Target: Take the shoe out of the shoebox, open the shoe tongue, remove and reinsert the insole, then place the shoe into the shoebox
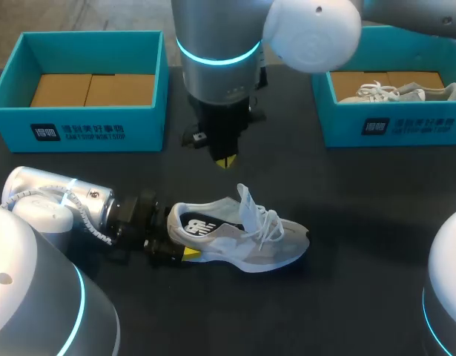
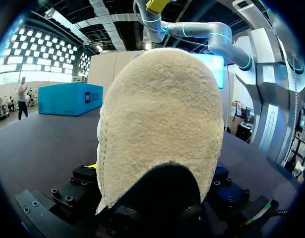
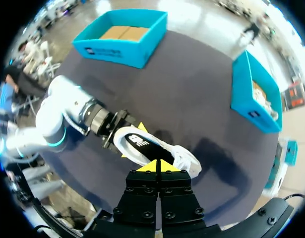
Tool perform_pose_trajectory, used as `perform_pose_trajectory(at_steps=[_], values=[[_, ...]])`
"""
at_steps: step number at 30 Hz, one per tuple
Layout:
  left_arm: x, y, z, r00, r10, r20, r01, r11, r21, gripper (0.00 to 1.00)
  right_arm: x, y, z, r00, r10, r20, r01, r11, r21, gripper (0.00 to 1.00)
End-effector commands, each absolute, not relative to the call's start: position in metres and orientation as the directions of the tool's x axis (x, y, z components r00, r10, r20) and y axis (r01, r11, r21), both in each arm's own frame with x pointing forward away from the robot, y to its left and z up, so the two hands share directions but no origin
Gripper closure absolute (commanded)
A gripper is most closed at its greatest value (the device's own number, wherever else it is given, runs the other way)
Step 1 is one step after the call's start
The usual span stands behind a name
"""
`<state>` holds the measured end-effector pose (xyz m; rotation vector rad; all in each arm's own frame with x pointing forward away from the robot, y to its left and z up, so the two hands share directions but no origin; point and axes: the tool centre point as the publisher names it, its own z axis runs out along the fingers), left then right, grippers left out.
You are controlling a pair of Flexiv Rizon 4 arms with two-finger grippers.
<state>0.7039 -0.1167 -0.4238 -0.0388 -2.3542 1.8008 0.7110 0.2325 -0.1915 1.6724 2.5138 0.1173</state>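
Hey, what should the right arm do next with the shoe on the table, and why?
Probably open the right gripper and lower it toward the heel opening of the shoe to pinch the insole. It hangs shut above the shoe, the tongue stands raised, the black insole lies inside, and the left gripper clamps the heel.

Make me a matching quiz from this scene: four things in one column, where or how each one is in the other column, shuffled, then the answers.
Things
1. left box
2. right box
3. unboxed shoe
4. right end effector

States
A. hangs over the unboxed shoe, shut, empty
B. heel gripped by the left end effector
C. shows only its cardboard floor
D. holds a second shoe

Pairs: 1-C, 2-D, 3-B, 4-A
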Motion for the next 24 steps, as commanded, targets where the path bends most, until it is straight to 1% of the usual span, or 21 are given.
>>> perform_pose_trajectory(at_steps=[1, 3, 4, 8, 12, 13, 24], values=[[0.706, -0.117, -0.426, -0.984, 0.13, 0.125, -0.086, 0.27, -0.959, 1.0, 0.705, 0.248, -0.188, -0.603, 0.784, -0.144, 0.776, 0.619, 0.122, 1.0], [0.706, -0.117, -0.426, -0.984, 0.13, 0.125, -0.086, 0.27, -0.959, 1.0, 0.701, 0.254, -0.193, -0.679, 0.72, -0.143, 0.711, 0.694, 0.117, 1.0], [0.706, -0.117, -0.426, -0.984, 0.13, 0.125, -0.086, 0.27, -0.959, 1.0, 0.699, 0.255, -0.194, -0.699, 0.704, -0.124, 0.691, 0.71, 0.138, 1.0], [0.706, -0.117, -0.426, -0.984, 0.13, 0.125, -0.086, 0.27, -0.959, 1.0, 0.693, 0.259, -0.203, -0.772, 0.623, -0.126, 0.611, 0.782, 0.125, 1.0], [0.706, -0.117, -0.426, -0.984, 0.13, 0.125, -0.086, 0.27, -0.959, 1.0, 0.688, 0.262, -0.212, -0.844, 0.525, -0.114, 0.51, 0.849, 0.138, 1.0], [0.706, -0.117, -0.426, -0.984, 0.13, 0.125, -0.086, 0.27, -0.959, 1.0, 0.687, 0.261, -0.216, -0.852, 0.515, -0.098, 0.503, 0.855, 0.124, 1.0], [0.706, -0.117, -0.426, -0.984, 0.13, 0.125, -0.086, 0.27, -0.959, 1.0, 0.687, 0.261, -0.216, -0.852, 0.515, -0.098, 0.503, 0.855, 0.124, 1.0]])
